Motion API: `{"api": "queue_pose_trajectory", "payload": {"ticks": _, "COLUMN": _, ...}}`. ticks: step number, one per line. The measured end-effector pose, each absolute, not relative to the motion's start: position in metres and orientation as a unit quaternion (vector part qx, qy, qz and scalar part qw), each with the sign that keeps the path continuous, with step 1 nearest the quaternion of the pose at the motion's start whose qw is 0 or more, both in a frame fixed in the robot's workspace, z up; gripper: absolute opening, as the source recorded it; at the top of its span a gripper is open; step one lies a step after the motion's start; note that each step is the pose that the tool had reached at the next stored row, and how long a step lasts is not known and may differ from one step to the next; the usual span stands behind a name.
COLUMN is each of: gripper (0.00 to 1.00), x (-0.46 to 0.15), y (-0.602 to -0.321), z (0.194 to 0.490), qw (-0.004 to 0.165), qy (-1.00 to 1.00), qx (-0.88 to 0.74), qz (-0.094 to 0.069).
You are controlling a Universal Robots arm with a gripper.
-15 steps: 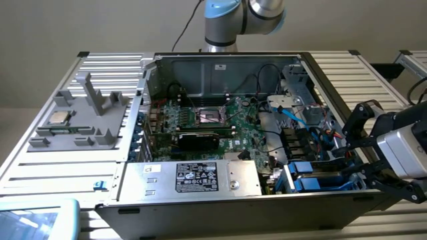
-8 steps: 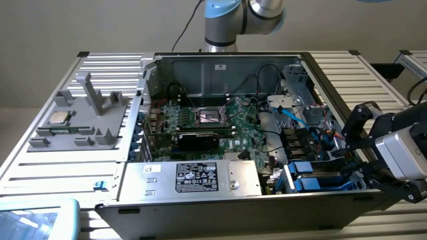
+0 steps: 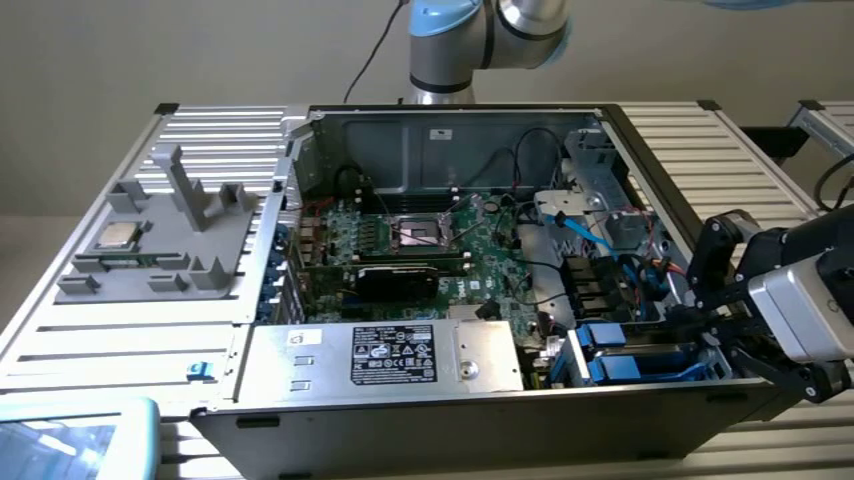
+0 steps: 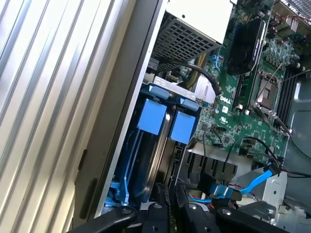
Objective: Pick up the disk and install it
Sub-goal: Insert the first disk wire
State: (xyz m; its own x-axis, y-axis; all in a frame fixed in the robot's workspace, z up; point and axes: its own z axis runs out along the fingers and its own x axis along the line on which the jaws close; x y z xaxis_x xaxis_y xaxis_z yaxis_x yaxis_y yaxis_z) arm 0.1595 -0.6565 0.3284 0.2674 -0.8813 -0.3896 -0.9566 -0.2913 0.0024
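Peeking into the PC case [image 3: 467, 420], I see little of the disk [image 4: 151, 117]: it stands on edge, sunk in the corner drive bay, blue carrier end up, label hidden. 2nd carrier [image 4: 183, 127] is just beside it. Can't tell if I'm clamped or let go. My gripper [image 4: 170, 196] reaches in low from the exterior view's right, pointing at the bay.
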Motion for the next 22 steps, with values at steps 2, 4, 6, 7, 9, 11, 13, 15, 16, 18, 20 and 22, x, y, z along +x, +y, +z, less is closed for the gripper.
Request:
{"api": "queue_pose_trajectory", "payload": {"ticks": 2, "gripper": 0.16, "x": 0.158, "y": -0.655, "z": 0.33, "qw": 0.117, "qy": 0.584, "qx": -0.788, "qz": 0.158}}
{"api": "queue_pose_trajectory", "payload": {"ticks": 4, "gripper": 0.16, "x": 0.156, "y": -0.653, "z": 0.334, "qw": 0.115, "qy": 0.584, "qx": -0.789, "qz": 0.153}}
{"api": "queue_pose_trajectory", "payload": {"ticks": 6, "gripper": 0.16, "x": 0.155, "y": -0.652, "z": 0.336, "qw": 0.113, "qy": 0.584, "qx": -0.79, "qz": 0.147}}
{"api": "queue_pose_trajectory", "payload": {"ticks": 7, "gripper": 0.16, "x": 0.154, "y": -0.651, "z": 0.337, "qw": 0.112, "qy": 0.585, "qx": -0.791, "qz": 0.143}}
{"api": "queue_pose_trajectory", "payload": {"ticks": 9, "gripper": 0.16, "x": 0.152, "y": -0.649, "z": 0.338, "qw": 0.11, "qy": 0.585, "qx": -0.792, "qz": 0.134}}
{"api": "queue_pose_trajectory", "payload": {"ticks": 11, "gripper": 0.16, "x": 0.151, "y": -0.647, "z": 0.339, "qw": 0.106, "qy": 0.585, "qx": -0.794, "qz": 0.125}}
{"api": "queue_pose_trajectory", "payload": {"ticks": 13, "gripper": 0.16, "x": 0.151, "y": -0.646, "z": 0.339, "qw": 0.103, "qy": 0.586, "qx": -0.795, "qz": 0.12}}
{"api": "queue_pose_trajectory", "payload": {"ticks": 15, "gripper": 0.16, "x": 0.151, "y": -0.642, "z": 0.339, "qw": 0.096, "qy": 0.587, "qx": -0.796, "qz": 0.113}}
{"api": "queue_pose_trajectory", "payload": {"ticks": 16, "gripper": 0.16, "x": 0.151, "y": -0.64, "z": 0.339, "qw": 0.089, "qy": 0.588, "qx": -0.797, "qz": 0.108}}
{"api": "queue_pose_trajectory", "payload": {"ticks": 18, "gripper": 0.16, "x": 0.151, "y": -0.637, "z": 0.339, "qw": 0.075, "qy": 0.59, "qx": -0.798, "qz": 0.098}}
{"api": "queue_pose_trajectory", "payload": {"ticks": 20, "gripper": 0.16, "x": 0.15, "y": -0.633, "z": 0.34, "qw": 0.064, "qy": 0.591, "qx": -0.799, "qz": 0.089}}
{"api": "queue_pose_trajectory", "payload": {"ticks": 22, "gripper": 0.16, "x": 0.15, "y": -0.626, "z": 0.344, "qw": 0.062, "qy": 0.591, "qx": -0.799, "qz": 0.087}}
